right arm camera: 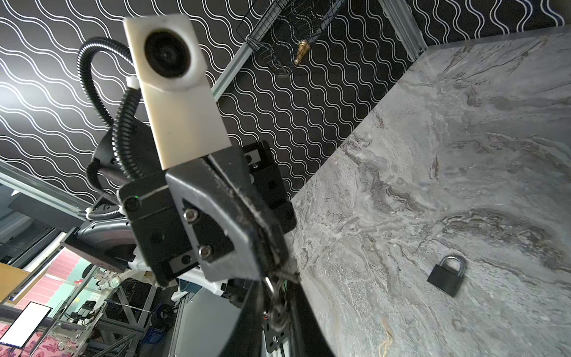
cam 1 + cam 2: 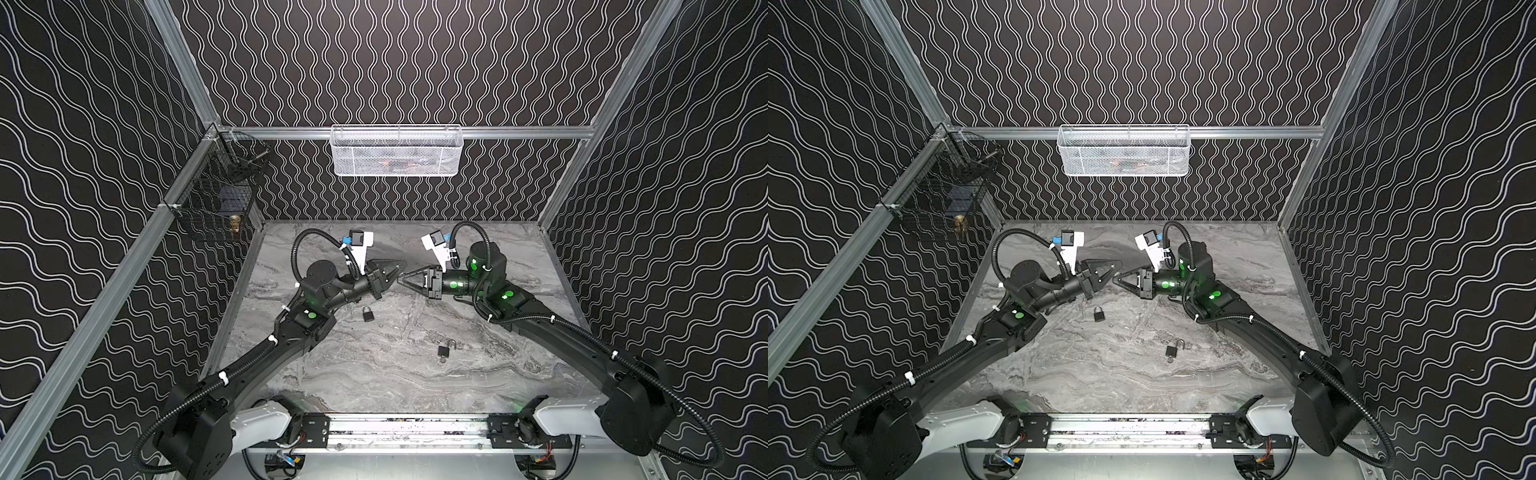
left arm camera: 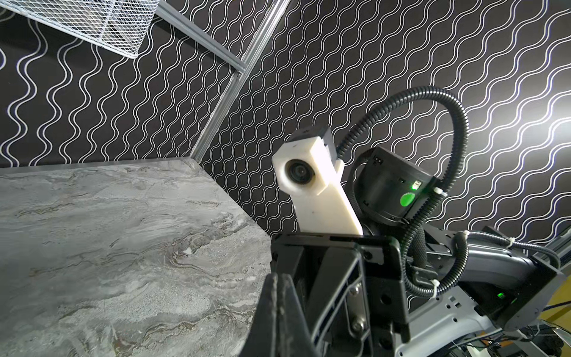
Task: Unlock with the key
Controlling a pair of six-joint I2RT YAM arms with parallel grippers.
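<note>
The key (image 1: 269, 283) is small and silver, on a thin wire ring (image 1: 279, 312), and is held in the air above the marble table (image 2: 374, 386) where the two claws meet tip to tip. The left gripper (image 2: 400, 270) is pressed together, pinching the key. The right gripper (image 2: 401, 280) stands narrow about the ring, and whether it grips cannot be told. A black padlock (image 2: 368, 314) with its silver shackle closed lies beside the left arm, and a second padlock (image 2: 444, 350) lies nearer the front.

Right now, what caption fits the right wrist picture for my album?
Left claw pinching a key, black padlock lying on the marble table.
</note>
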